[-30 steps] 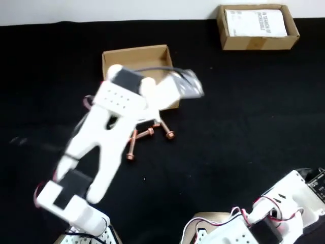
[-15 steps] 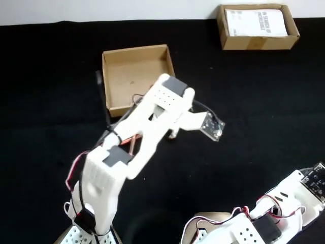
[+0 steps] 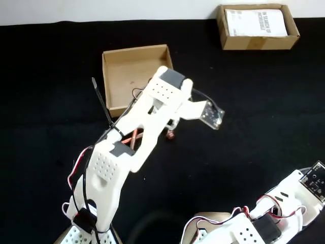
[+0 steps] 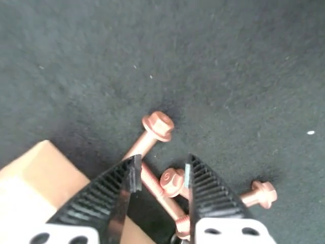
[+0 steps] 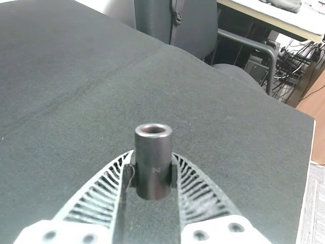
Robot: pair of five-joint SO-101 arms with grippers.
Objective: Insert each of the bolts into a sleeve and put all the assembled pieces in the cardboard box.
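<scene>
Left wrist view, bolts: we see copper-coloured flanged metal bolts (image 4: 161,125) clustered on the black cloth table (image 4: 228,61), just beside the open brown cardboard box (image 4: 35,168).
Left gripper (image 4: 162,166): spread apart, poised over them, grasping nothing.
Sleeve: the dark cylindrical metal sleeve (image 5: 153,160) stands upright, clamped in the right gripper (image 5: 152,161).

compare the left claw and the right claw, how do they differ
The left claw is open; the right claw is shut. The left claw holds nothing, poised over copper bolts on the table; the right claw grips a dark sleeve, standing upright. Both have ribbed fingers.
</scene>
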